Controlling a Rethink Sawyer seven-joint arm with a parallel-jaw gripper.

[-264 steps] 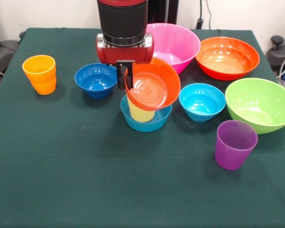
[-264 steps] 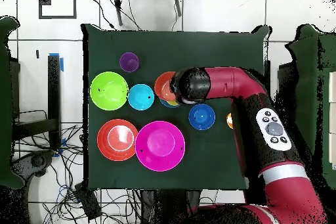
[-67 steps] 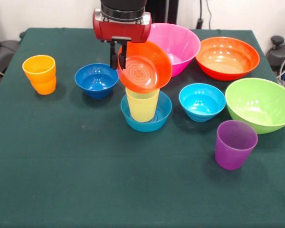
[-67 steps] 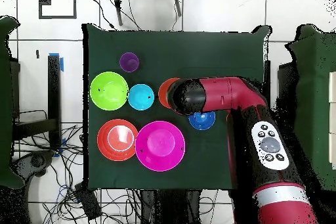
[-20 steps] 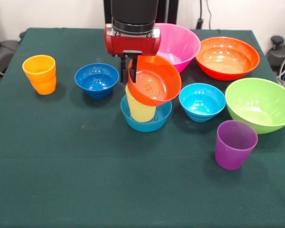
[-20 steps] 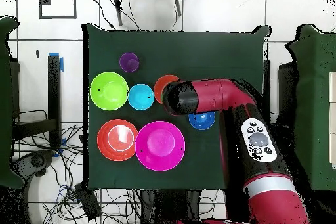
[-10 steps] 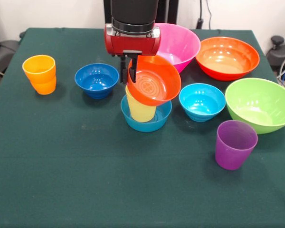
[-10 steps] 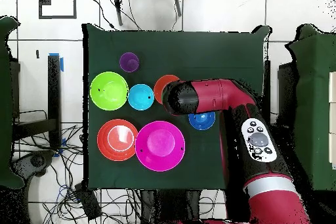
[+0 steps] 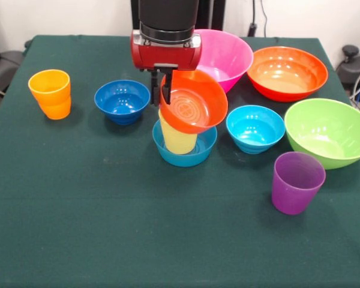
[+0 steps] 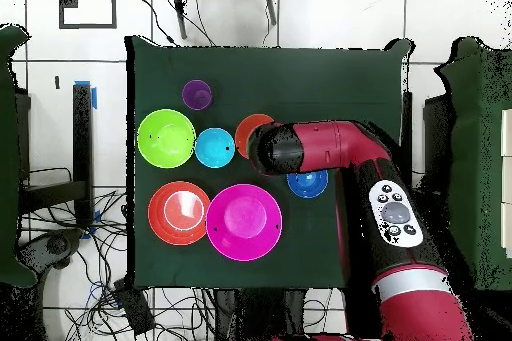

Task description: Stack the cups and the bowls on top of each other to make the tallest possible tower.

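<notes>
My gripper (image 9: pixel 160 96) is shut on the rim of a small orange-red bowl (image 9: pixel 194 103). The bowl hangs steeply tilted, with its inside facing the front camera. Its lower part covers the top of the pale yellow cup (image 9: pixel 176 140), which stands upright in the mid-blue small bowl (image 9: pixel 189 155); whether they touch I cannot tell. In the overhead view the arm (image 10: pixel 325 147) hides this stack, and only part of the orange-red bowl (image 10: pixel 249 125) shows. The orange cup (image 9: pixel 50 93) and purple cup (image 9: pixel 296 182) stand alone.
A dark blue small bowl (image 9: pixel 122 101) sits left of the stack and a cyan one (image 9: pixel 255 128) right of it. Large pink (image 9: pixel 226 53), orange-red (image 9: pixel 287 72) and lime green (image 9: pixel 329 131) bowls line the far and right side.
Since 3.3 s ago my gripper has hardly shifted overall with the orange-red bowl, in front of the yellow cup's top. Over the last second it has barely moved.
</notes>
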